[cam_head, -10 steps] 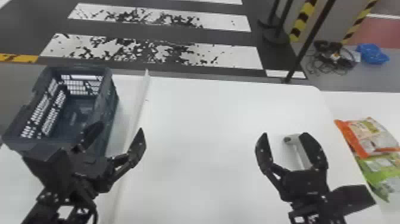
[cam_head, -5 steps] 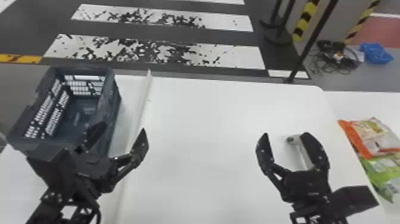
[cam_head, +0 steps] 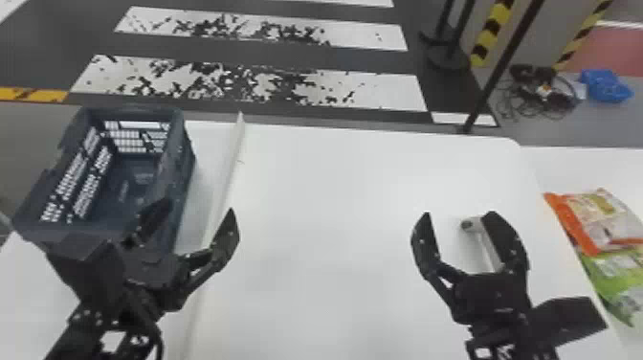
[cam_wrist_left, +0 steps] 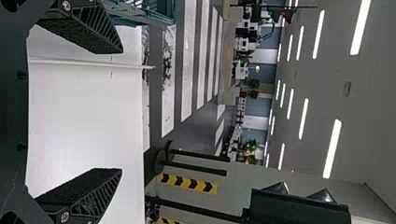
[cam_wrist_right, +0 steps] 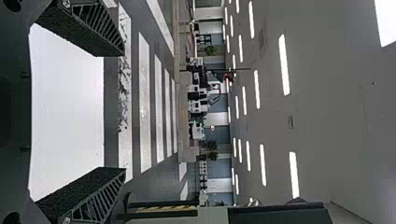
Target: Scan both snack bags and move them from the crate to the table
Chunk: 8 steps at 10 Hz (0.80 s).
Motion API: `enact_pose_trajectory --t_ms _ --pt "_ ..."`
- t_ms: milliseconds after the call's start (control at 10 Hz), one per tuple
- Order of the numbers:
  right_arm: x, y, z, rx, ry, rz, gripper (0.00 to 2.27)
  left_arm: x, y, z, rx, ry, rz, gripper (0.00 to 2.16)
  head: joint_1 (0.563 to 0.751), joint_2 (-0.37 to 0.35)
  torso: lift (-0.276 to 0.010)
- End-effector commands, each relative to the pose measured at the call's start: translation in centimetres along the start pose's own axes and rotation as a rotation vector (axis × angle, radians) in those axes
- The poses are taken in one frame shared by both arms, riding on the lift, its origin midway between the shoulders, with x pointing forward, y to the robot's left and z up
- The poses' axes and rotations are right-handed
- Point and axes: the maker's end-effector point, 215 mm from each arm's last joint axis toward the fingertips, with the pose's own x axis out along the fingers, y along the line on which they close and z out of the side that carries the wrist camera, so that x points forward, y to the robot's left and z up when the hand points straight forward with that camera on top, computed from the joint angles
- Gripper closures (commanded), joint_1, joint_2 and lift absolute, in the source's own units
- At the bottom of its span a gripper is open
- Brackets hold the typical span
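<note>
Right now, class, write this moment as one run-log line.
crate: left | orange snack bag: far right, overlapping green snack bag | left gripper: open, empty | right gripper: open, empty

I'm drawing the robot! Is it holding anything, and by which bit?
Nothing is held: the left gripper and the right gripper are both open and empty.

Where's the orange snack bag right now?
The orange snack bag is near the right edge of the head view, on the robot's right, up against the green bag and farther right than the right gripper.
</note>
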Motion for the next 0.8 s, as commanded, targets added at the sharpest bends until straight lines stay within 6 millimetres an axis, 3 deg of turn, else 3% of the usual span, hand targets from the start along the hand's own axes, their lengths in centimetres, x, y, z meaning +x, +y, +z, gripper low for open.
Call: enact_pose_trajectory --t_ms 0,700 --pt "0.02 0.12 0.00 0.002 0.000 0.002 0.05 0.04 0.02 -0.05 -0.001 0.001 0.000 0.09 0.695 -0.077 -0.088" --pt "-0.06 0.55 0.20 0.006 -0.003 0.009 0.05 -0.07 -0.30 -0.23 -0.002 0.004 -0.004 0.09 0.695 -0.072 -0.088"
